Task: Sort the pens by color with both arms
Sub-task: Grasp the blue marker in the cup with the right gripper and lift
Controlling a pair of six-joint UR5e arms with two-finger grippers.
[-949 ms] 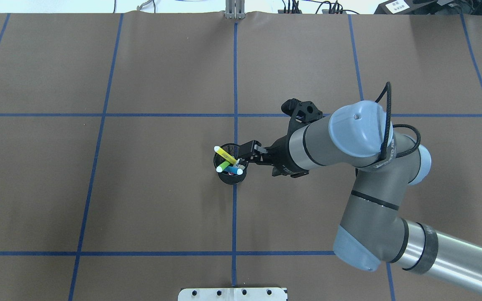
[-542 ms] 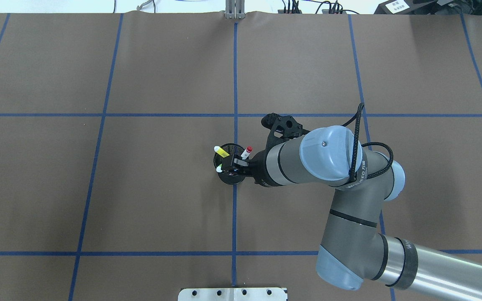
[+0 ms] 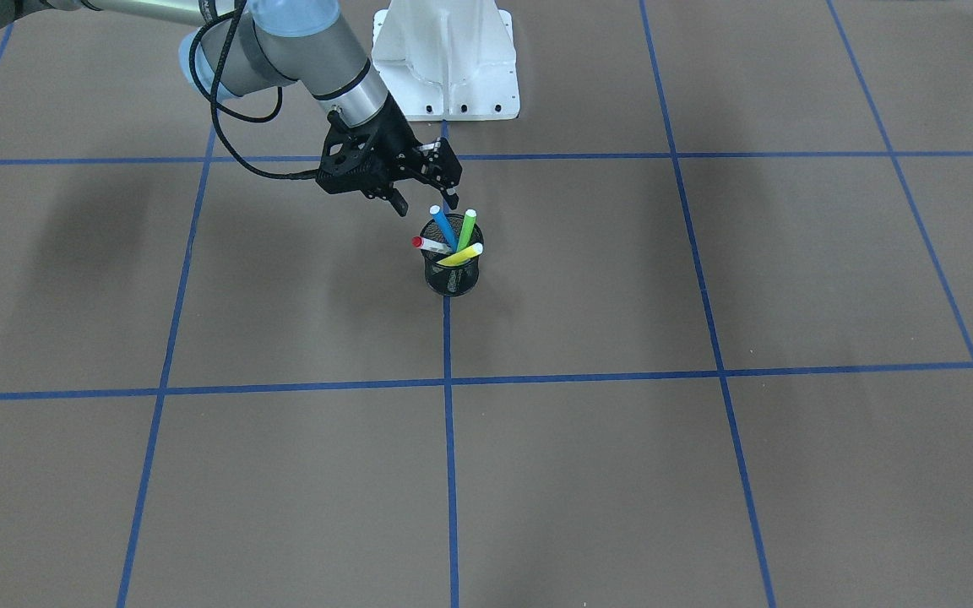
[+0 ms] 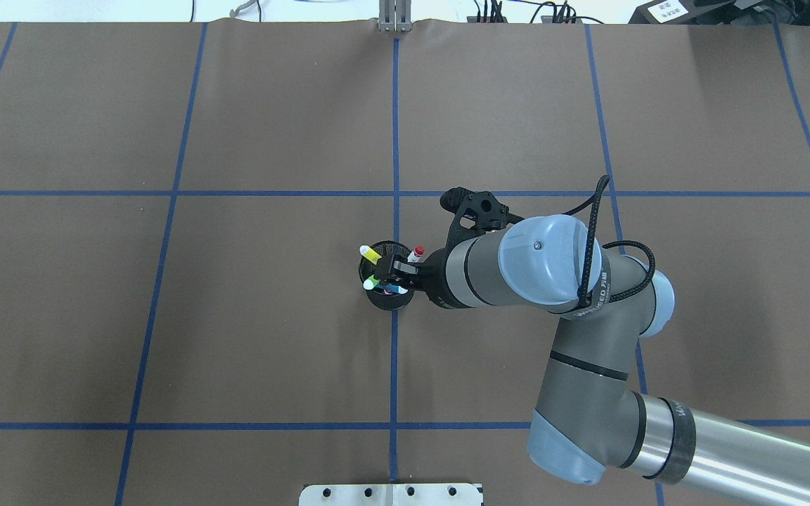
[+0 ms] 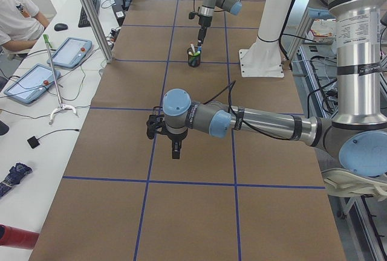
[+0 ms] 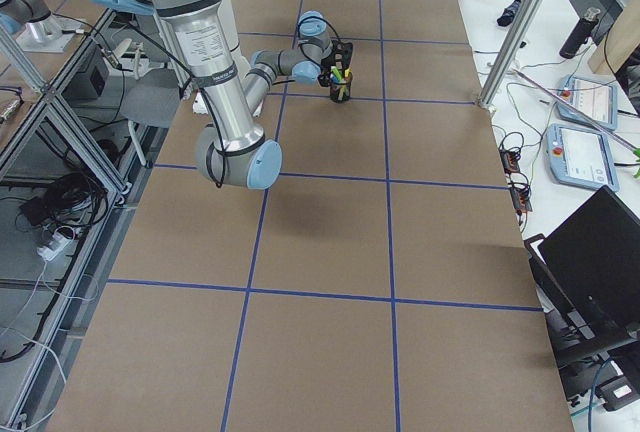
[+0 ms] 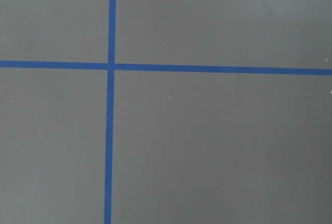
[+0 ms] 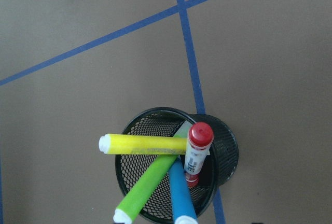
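Four pens stand in a black mesh cup point(image 3: 451, 277) at the table's middle: blue pen point(image 3: 443, 226), green pen point(image 3: 466, 230), yellow pen point(image 3: 461, 255) and red-capped white pen point(image 3: 427, 245). The right wrist view shows them from above: yellow point(image 8: 140, 143), red-capped point(image 8: 198, 149), green point(image 8: 145, 187), blue point(image 8: 180, 198). My right gripper point(image 3: 427, 204) is open just above the cup, its fingers on either side of the blue pen's tip. It covers the pens partly in the overhead view point(image 4: 387, 273). My left gripper point(image 5: 166, 134) hovers far off; I cannot tell whether it is open or closed.
The brown table point(image 4: 236, 316) carries blue tape grid lines. The white pedestal base point(image 3: 446, 59) stands behind the cup. The left wrist view shows only bare table and a tape crossing point(image 7: 110, 66). Operators' desks lie beyond the far edge.
My right arm has moved only slightly, bringing its gripper a little lower over the cup. The pens have not been lifted.
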